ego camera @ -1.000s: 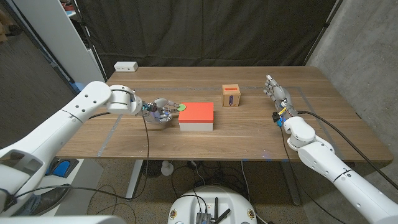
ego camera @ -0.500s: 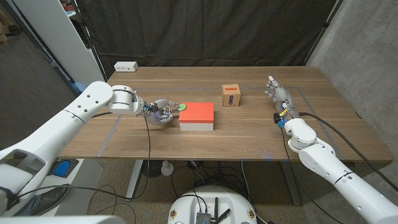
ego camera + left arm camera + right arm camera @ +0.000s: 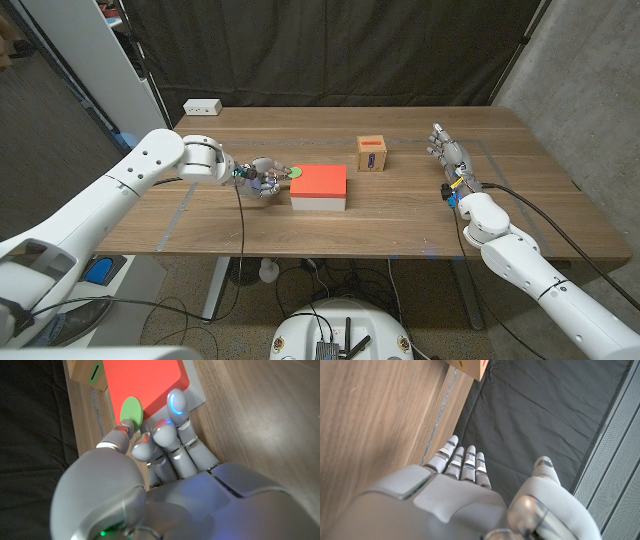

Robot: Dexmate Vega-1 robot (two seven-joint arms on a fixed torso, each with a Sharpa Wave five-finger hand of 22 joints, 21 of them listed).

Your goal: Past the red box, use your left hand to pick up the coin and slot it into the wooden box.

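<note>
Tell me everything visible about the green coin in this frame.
The coin is a flat, plain green disc, matte, material not discernible. It sits at the left end of the red box, on the side facing the left hand. The fingers pinch its edge, one tip overlapping the disc. It is at the top of the box, not down on the table.
</note>
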